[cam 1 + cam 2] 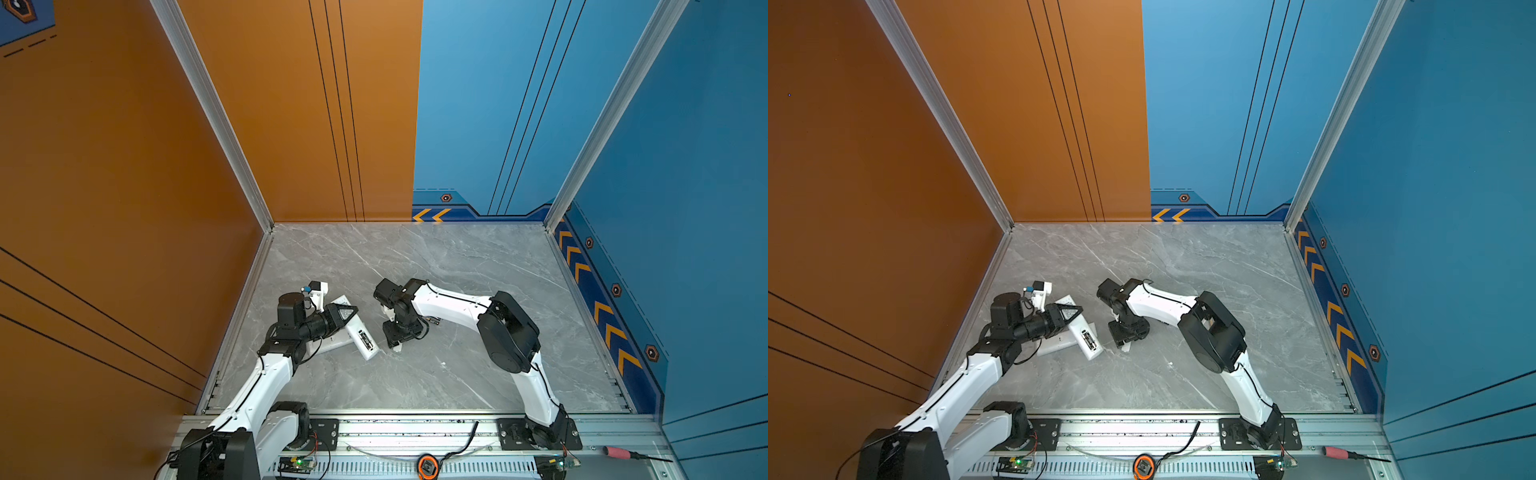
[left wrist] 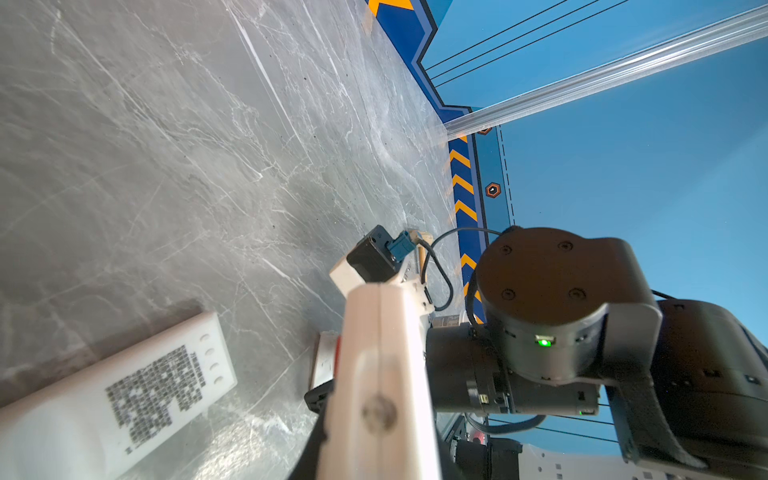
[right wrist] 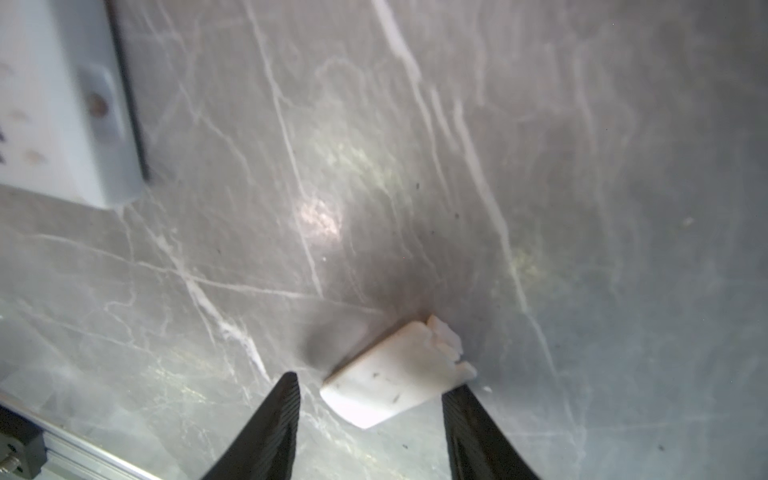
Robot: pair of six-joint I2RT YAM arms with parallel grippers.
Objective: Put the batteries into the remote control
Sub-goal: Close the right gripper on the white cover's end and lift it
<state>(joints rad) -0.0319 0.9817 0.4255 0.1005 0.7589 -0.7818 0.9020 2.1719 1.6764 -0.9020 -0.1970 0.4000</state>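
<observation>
**Cover loose between my fingers, battery behind my wrist**

My right gripper [image 3: 370, 384] hangs spread over the table [image 3: 582, 166] and grasps nothing. The cover [image 3: 390, 374] lies flat between its fingers. One finger seems to touch the notched corner; the other stands just clear. First risk: if I close now, the thin cover may skid or flip out rather than lift.

My left gripper [image 1: 349, 312] holds the remote [image 1: 363, 340] in the air, above a second remote [image 1: 332, 344]. Second risk: a nudge there slides the remote in my grip.

One battery [image 1: 433, 320] shows behind my right wrist, well apart from the remote. The rest I cannot see. A careless sweep back could roll it away.
</observation>
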